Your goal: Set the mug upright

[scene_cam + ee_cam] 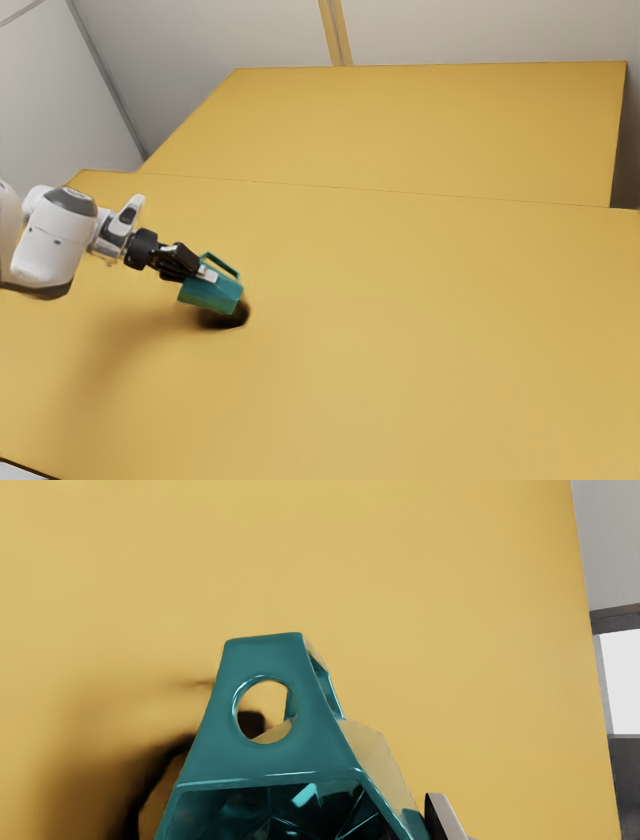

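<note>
The mug (208, 294) tilts at the gripper (207, 273), over the table (400, 330) at the exterior view's left; whether the jaws grasp it, I cannot tell; the wrist view adds the handle's (265, 655) round hole and the mouth (240, 810), partly cut off.

Your gripper (207, 273) is at the tilted mug (211, 294).
From the exterior view's left, your white arm (55, 240) reaches over the yellow table (420, 340), its gripper angled down and touching the teal mug, whose handle (221, 265) is on the upper side; a dark shadow (228, 320) lies just below the mug. Behind, you have another yellow surface (420, 130), then pale walls (220, 30) with a yellow strip (336, 32) running up one.
</note>
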Controlling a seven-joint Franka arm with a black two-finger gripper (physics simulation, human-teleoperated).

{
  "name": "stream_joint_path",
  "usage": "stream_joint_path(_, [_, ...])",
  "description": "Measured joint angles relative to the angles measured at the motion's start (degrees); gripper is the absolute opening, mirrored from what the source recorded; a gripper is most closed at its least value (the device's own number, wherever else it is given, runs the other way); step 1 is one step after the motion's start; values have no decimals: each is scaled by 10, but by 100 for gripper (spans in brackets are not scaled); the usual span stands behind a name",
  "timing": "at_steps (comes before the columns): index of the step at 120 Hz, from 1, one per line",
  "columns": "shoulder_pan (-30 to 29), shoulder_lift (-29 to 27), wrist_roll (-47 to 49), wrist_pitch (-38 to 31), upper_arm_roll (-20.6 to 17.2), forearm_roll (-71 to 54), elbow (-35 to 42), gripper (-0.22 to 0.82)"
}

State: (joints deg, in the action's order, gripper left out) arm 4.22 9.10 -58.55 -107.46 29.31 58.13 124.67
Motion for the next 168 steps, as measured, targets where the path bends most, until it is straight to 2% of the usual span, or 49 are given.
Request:
stream_joint_path(20, [18, -30, 7, -11, -22, -25, -31, -16])
stream_joint_path(49, [36, -46, 64, -75, -142, -280, -101, -17])
stream_joint_path(68, [39, -50, 113, -104, -192, -444, -108, -17])
stream_joint_path(84, [36, -56, 154, -127, -206, -526, -101, -17])
stream_joint_path(101, [38, -92, 193, -172, -211, -572, -35, -17])
stream_joint_path(152, [41, -101, 274, -295, -211, -594, 57, -17])
stream_joint_path(168, [38, -122, 292, -320, -211, -595, 91, -17])
